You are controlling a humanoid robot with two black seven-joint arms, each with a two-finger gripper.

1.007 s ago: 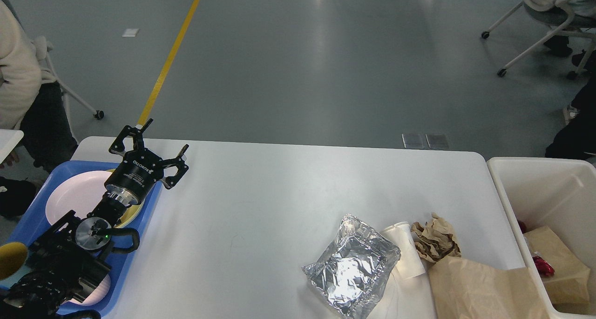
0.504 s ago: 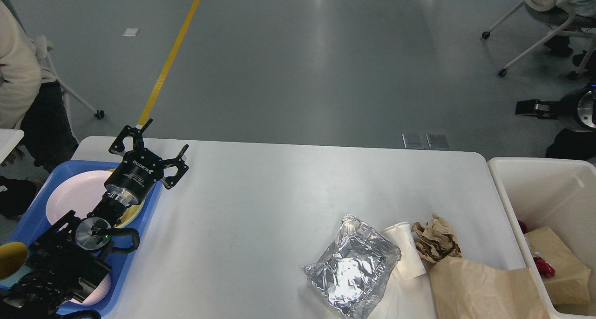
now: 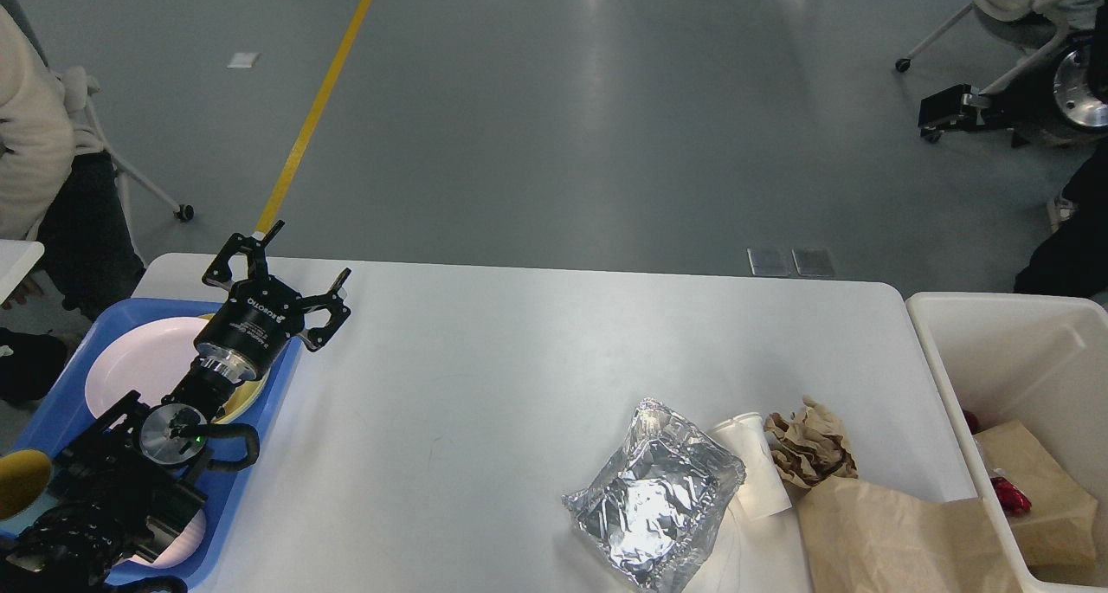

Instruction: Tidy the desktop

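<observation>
Right arm: entered at right edge of frame, since risen to upper right; tool (image 3: pixel 943 112) points left over the floor. Fingers too dark to separate.

Blue tray (image 3: pixel 61 407) with plates, crumpled foil (image 3: pixel 653 506), white cup (image 3: pixel 753 463), brown paper bag (image 3: pixel 892 537), white bin (image 3: pixel 961 377)

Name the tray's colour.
Blue tray, seen best in the head view.

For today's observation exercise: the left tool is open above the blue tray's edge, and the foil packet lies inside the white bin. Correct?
Not quite. The head view shows the foil packet lying on the desktop, outside the white bin. The left tool is indeed open above the blue tray edge.
</observation>
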